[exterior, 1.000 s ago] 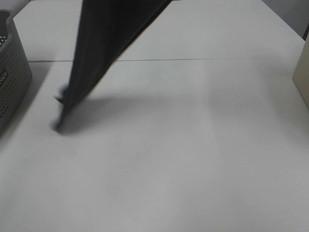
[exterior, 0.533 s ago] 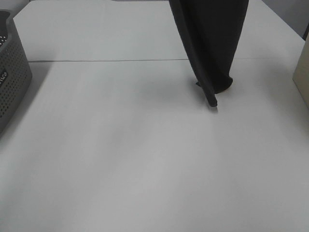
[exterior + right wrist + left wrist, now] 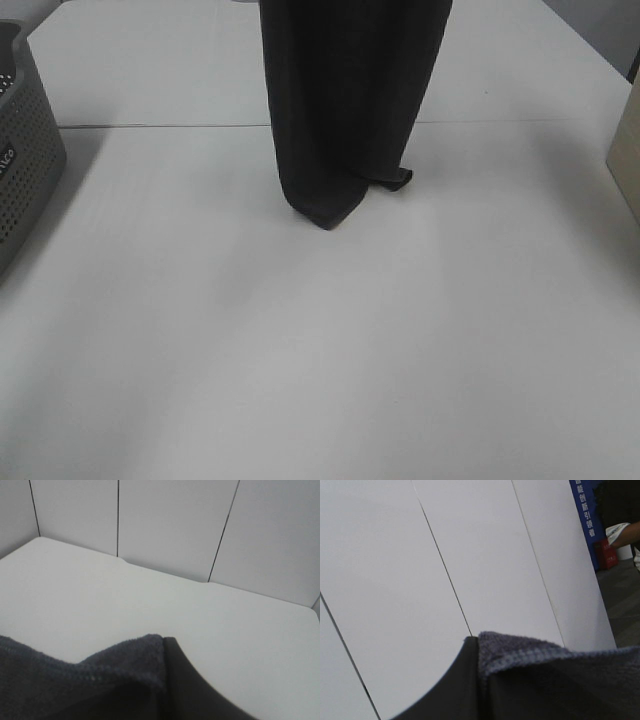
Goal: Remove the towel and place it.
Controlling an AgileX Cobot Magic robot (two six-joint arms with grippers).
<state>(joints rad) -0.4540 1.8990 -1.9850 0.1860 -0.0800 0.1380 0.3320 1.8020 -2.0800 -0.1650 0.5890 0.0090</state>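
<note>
**Big dark towel dangling over the table, both claws pinched on its top edge**

The white table [image 3: 300,380] takes up pretty much the whole overhead view, with a seam line running across the far part.

Next biggest is the towel [image 3: 345,110]. It's a very dark, plush terry thing, hanging in long vertical folds over the far middle of the table. The top runs out of the overhead view. Its low corner looks like it's touching the surface, and a second little flap is curled just right of that and a bit farther back. I'd say it handles soft and floppy, no stiffness at all. It's probably a bit heavy for cloth, not fragile, and grippy rather than slick. The best hold is along the hemmed top edge, two corners kept apart, so it drapes flat when lowered.

The grey perforated basket [image 3: 25,160] sits at the left edge, well apart from the towel. A beige thing [image 3: 628,150] pokes in at the right edge, can't tell what it is.

The left claw [image 3: 470,690] is clamped closed on the towel's fuzzy hem. The right claw [image 3: 172,690] is the same, closed with terry bunched right against its finger.
</note>
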